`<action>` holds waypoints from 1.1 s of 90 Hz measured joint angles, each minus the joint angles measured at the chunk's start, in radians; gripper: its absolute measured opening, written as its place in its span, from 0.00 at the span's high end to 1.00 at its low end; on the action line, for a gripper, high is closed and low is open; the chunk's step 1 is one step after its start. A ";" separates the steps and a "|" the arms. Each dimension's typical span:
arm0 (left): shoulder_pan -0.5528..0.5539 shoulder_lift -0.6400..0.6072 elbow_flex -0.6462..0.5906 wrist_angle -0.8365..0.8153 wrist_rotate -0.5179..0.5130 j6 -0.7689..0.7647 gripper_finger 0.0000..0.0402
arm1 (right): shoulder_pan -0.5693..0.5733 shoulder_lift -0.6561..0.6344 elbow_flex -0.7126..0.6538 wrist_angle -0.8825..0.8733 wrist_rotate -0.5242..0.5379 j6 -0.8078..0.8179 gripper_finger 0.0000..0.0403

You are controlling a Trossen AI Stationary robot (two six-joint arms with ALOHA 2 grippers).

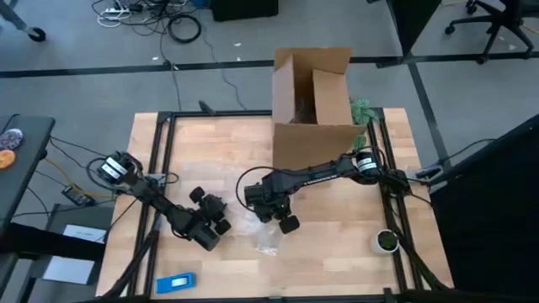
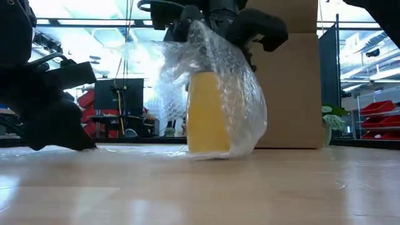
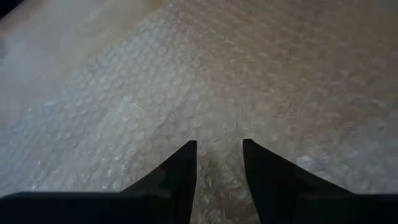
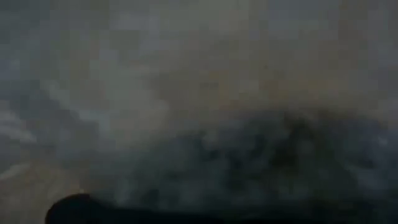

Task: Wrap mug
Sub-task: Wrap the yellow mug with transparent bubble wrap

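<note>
Two grippers at work — small yellow straight-sided mug (image 2: 207,112) upright on wooden bench (image 2: 200,187), just before tall cardboard box (image 2: 292,81), clear bubble-wrap sheet (image 2: 240,94) draped over. Right gripper (image 1: 274,212) above mug, pinching wrap's raised edge; left gripper (image 3: 219,180) beside mug, fingers slightly parted, empty, over flat wrap. Advice: pull sheet snug round mug, pin loose end.

My left arm reaches in from the left edge, elbow bent, its dark two-finger end effector (image 1: 221,227) pointed down low over the desk (image 1: 337,261); the wrist camera shows the fingers (image 3: 180,174) slightly parted with a narrow gap. My right arm stretches from the right side toward the middle, its dark end effector (image 1: 282,220) aimed down, its wrist view obscured.
</note>
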 joint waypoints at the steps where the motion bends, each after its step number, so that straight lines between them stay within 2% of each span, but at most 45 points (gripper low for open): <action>1: 0.000 0.000 0.000 0.000 0.000 0.000 0.71 | 0.000 0.000 -0.001 0.007 0.000 -0.005 1.00; 14: -0.002 0.000 0.000 -0.004 0.000 -0.001 0.71 | 0.001 -0.001 -0.031 0.108 -0.008 -0.048 1.00; 22: -0.007 0.000 0.000 -0.007 0.000 -0.002 0.71 | 0.000 -0.001 -0.037 0.107 -0.044 -0.051 1.00; 32: -0.010 0.001 0.000 -0.017 -0.001 -0.004 0.71 | -0.006 0.001 -0.029 0.030 -0.087 -0.050 1.00; 50: -0.010 0.001 0.000 -0.019 0.000 -0.004 0.71 | -0.002 0.012 0.047 -0.154 -0.090 -0.039 1.00; 67: -0.010 0.001 -0.001 -0.023 -0.001 -0.005 0.71 | -0.001 0.011 0.097 -0.248 -0.134 -0.036 1.00; 99: -0.010 0.001 -0.001 -0.021 -0.001 -0.005 0.71 | 0.007 0.009 0.098 -0.102 -0.072 -0.038 1.00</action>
